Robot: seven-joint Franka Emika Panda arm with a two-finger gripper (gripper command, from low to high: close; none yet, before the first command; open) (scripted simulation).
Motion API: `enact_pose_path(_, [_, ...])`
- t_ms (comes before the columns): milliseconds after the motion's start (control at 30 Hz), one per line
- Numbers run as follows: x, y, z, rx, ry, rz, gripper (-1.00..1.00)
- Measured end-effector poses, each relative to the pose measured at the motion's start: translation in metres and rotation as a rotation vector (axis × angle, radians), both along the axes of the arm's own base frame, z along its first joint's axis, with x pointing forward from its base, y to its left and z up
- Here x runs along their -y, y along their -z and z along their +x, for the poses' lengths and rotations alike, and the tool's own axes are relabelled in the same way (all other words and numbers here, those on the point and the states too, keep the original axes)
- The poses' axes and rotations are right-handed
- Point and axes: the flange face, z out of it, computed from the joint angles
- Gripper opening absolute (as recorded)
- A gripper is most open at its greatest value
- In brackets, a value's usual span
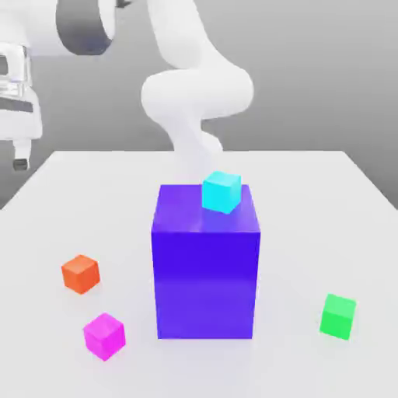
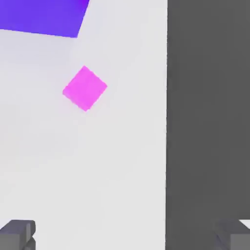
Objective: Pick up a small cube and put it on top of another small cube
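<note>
Four small cubes plus one big block on the table [image 1: 326,186], so here's my read. The magenta-pink cube [image 1: 104,336] sits at about 7 o'clock from the big purple-blue block [image 1: 206,264], near the table's front edge in the exterior view, touching nothing. The hand view has it [image 2: 85,88] flat on the white surface, turned cornerwise to the fingers.

Handling guess: it looks rigid, flat-faced and probably light, so nothing fragile, though smooth faces could slip if pinched on the corners. I'd grab two opposite side faces, which likely means rolling the wrist to square up first.

The gripper [image 2: 125,234] has its fingers [image 2: 17,233] spread wide apart with nothing between them, and it hangs high, off beyond the table edge at the exterior view's left [image 1: 19,151].

Room-wise: the orange cube [image 1: 81,274] is near at 11 o'clock of the pink one but apart, so fingers fit. The green cube [image 1: 338,315] is well apart at 3 o'clock. The cyan cube [image 1: 222,192] rests on top of the block, so the tall block is the main thing to swing around.
</note>
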Motion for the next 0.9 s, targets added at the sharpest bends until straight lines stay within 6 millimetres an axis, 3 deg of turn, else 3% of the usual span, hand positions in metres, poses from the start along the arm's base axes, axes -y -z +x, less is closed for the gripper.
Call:
enact_pose_path(133, [-0.030, 0.070, 0.021, -0.091, -0.267, -0.047, 0.00])
enact_pose_path(300, [-0.087, 0.153, 0.038, -0.192, -0.625, -0.099, 0.00])
enact_pose_path(433, [-0.098, 0.211, 0.040, -0.209, -0.689, -0.107, 0.00])
enact_pose_path(467, [-0.098, 0.224, 0.040, -0.210, -0.693, -0.108, -1.00])
enact_pose_path(700, [-0.099, 0.228, 0.039, -0.213, -0.695, -0.110, -1.00])
enact_pose_path(900, [-0.091, 0.150, 0.038, -0.188, -0.722, -0.129, -1.00])
